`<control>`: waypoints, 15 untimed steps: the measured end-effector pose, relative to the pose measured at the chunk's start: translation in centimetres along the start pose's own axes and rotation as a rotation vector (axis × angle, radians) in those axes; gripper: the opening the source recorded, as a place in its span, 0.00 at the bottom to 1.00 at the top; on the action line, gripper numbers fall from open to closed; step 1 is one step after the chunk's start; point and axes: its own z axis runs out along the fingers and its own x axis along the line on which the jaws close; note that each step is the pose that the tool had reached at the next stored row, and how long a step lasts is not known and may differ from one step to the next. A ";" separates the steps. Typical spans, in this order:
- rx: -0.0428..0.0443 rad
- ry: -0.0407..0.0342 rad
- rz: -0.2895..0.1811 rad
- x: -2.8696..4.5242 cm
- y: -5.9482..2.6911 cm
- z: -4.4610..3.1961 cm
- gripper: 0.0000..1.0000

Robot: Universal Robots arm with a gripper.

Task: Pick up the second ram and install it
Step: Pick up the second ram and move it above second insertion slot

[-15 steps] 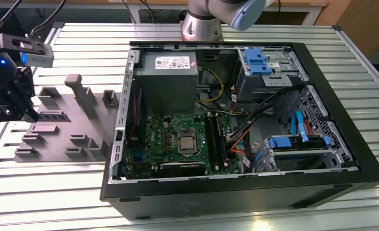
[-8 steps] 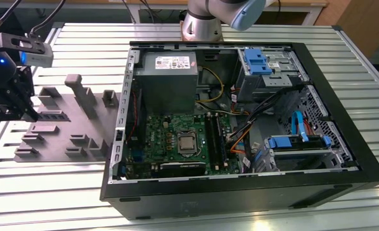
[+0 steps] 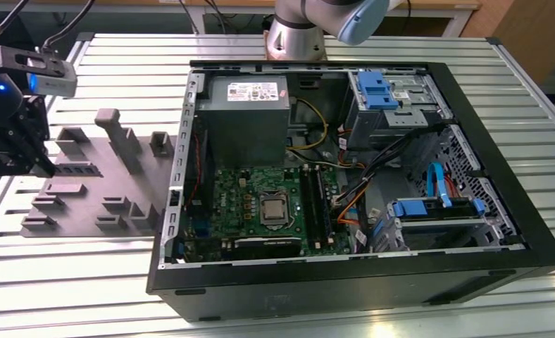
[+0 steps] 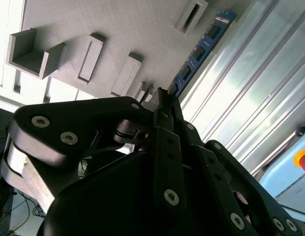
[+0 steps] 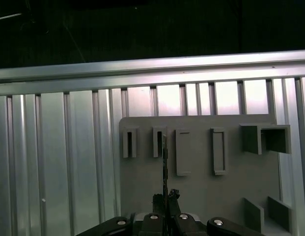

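A slatted metal table (image 3: 353, 49) carries everything. On it, toward the exterior view's right, lies an open black computer case (image 3: 353, 285) with its green motherboard (image 3: 258, 186) facing up and long black slots (image 3: 311, 204) running beside the processor socket. The base of the arm (image 3: 296, 32) stands behind the case.

Toward the exterior view's left, just beside the case, lies a grey holder plate (image 3: 89, 201) with raised blocks and narrow pockets; it also shows in both wrist views (image 4: 93, 19) (image 5: 201, 191).

The gripper (image 3: 15, 141) hangs over the far left end of that plate, well apart from the case. In both wrist views the gripper (image 4: 162, 98) (image 5: 165, 196) is clamped on one end of the second ram (image 4: 199, 49), its fingers pressed against the stick's two flat faces. The blue board with its row of dark chips reaches away from the fingertips. In the first wrist view the second ram (image 5: 165, 162) appears edge-on as a thin dark line, near the narrow pockets. Whether it touches the plate cannot be told.
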 end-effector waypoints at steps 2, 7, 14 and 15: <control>0.0000 0.0000 0.000 0.00 0.00 -0.04 0.14; -0.0001 0.0001 0.000 0.00 0.00 -0.15 0.14; 0.0000 0.0000 0.000 0.00 0.01 -0.34 0.14; 0.0000 0.0000 0.000 0.00 0.01 -0.36 0.14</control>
